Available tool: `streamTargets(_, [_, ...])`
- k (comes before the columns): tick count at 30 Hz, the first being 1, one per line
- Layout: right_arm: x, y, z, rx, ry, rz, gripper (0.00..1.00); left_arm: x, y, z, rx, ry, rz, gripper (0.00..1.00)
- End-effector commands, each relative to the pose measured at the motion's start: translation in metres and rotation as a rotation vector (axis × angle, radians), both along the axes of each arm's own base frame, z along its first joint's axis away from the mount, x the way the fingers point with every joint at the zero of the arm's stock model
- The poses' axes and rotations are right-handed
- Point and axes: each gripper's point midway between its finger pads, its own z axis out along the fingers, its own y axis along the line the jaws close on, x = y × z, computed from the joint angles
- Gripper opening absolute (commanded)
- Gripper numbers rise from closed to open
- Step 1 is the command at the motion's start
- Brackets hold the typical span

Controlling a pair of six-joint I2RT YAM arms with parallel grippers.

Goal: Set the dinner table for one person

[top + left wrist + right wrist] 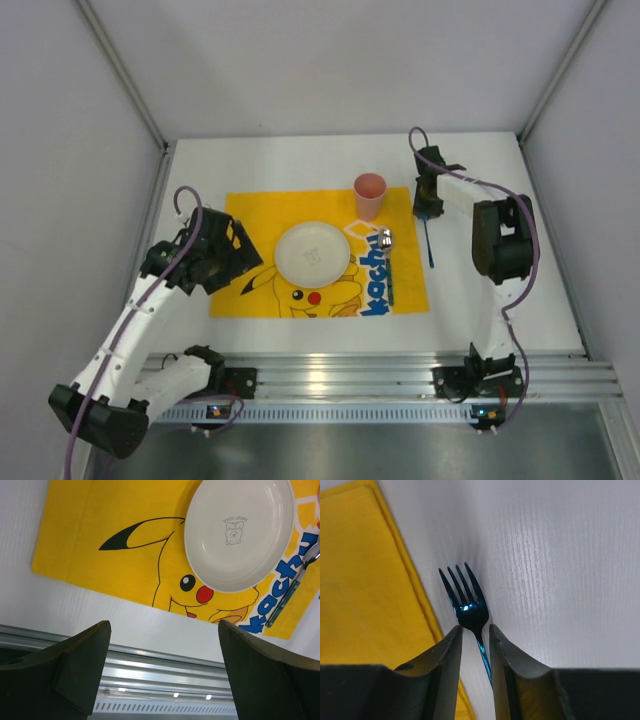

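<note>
The white dinner table (300, 165) carries a yellow Pikachu placemat (250, 215). On the mat are a white plate (313, 252), a pink cup (369, 195) and a spoon (385, 240). A blue fork (429, 245) lies on the bare table just right of the mat. My right gripper (428, 208) is low over the fork's head end. In the right wrist view its jaws (476, 629) straddle the fork's neck (467, 605) with a narrow gap on each side. My left gripper (238, 258) hovers open and empty over the mat's left part. The left wrist view shows the plate (239, 535) and spoon (290, 597).
An aluminium rail (350, 375) runs along the table's near edge and also shows in the left wrist view (165, 662). Grey walls enclose the table on three sides. The mat's edge (360, 580) lies close left of the fork.
</note>
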Motion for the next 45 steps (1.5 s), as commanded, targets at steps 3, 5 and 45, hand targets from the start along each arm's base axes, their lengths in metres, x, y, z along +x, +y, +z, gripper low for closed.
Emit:
streamTargets(3, [-0.017,-0.008,-0.007,-0.011,0.039,-0.013,0.29,0.02,-0.009,0.01,-0.01,-0.055,-0.04,0.94])
streamTargets(5, [-0.024,-0.008,-0.008,-0.005,0.047,-0.012,0.28,0.023,-0.01,0.01,-0.009,-0.052,-0.048,0.93])
streamTargets(45, [-0.145,0.087,0.277,0.57,-0.4,0.168,0.0,0.025,-0.289,0.113,-0.37,-0.476,-0.757,0.94])
